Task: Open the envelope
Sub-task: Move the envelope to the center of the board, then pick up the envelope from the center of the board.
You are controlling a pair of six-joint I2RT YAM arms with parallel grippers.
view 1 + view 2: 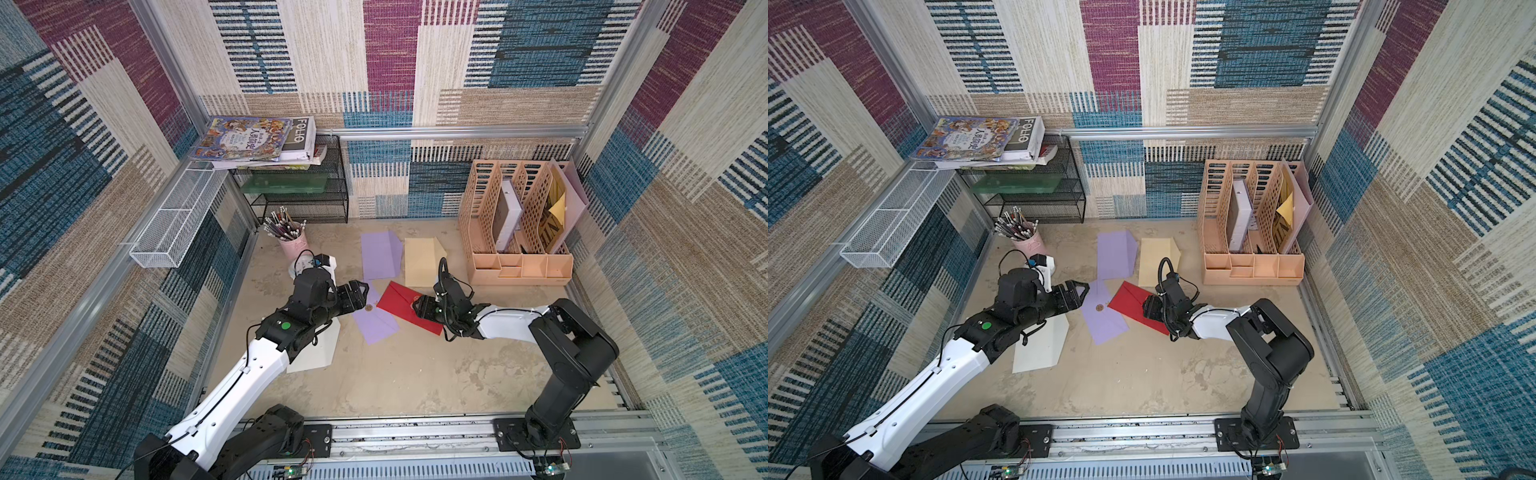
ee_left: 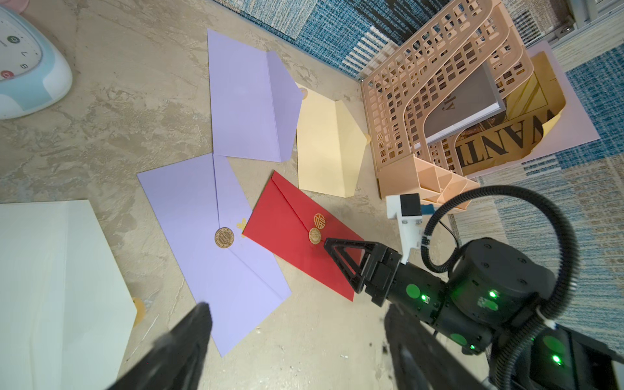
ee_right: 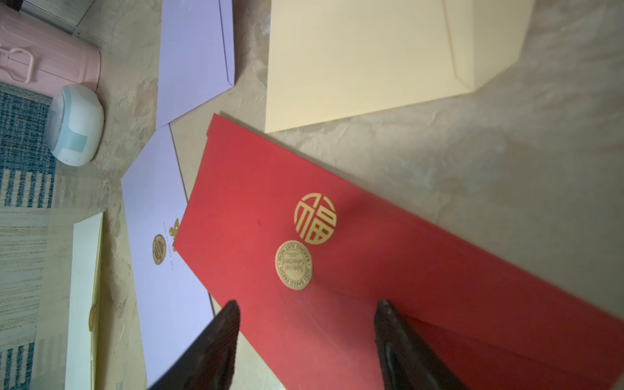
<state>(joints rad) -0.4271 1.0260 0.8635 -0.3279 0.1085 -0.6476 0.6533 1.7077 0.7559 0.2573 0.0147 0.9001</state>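
A red envelope (image 1: 399,305) (image 3: 337,270) lies flat in the middle of the table, its flap closed under a round gold sticker (image 3: 293,269). My right gripper (image 1: 419,308) (image 3: 308,304) is open, low over the red envelope, with its tips just short of the sticker and nothing between them. To the left, partly under the red one, lies a purple envelope (image 1: 376,322) (image 2: 209,236), closed with its own gold sticker (image 2: 224,237). My left gripper (image 1: 360,296) (image 2: 295,309) hangs open and empty over the purple envelope's left end.
An opened purple envelope (image 1: 380,255) and an opened cream envelope (image 1: 422,262) lie behind. A white envelope (image 1: 316,349) sits under my left arm. A peach file organizer (image 1: 519,266) stands at the right. A pink pencil cup (image 1: 293,245) and a clock (image 2: 23,67) are at the left, before a black mesh shelf (image 1: 299,195).
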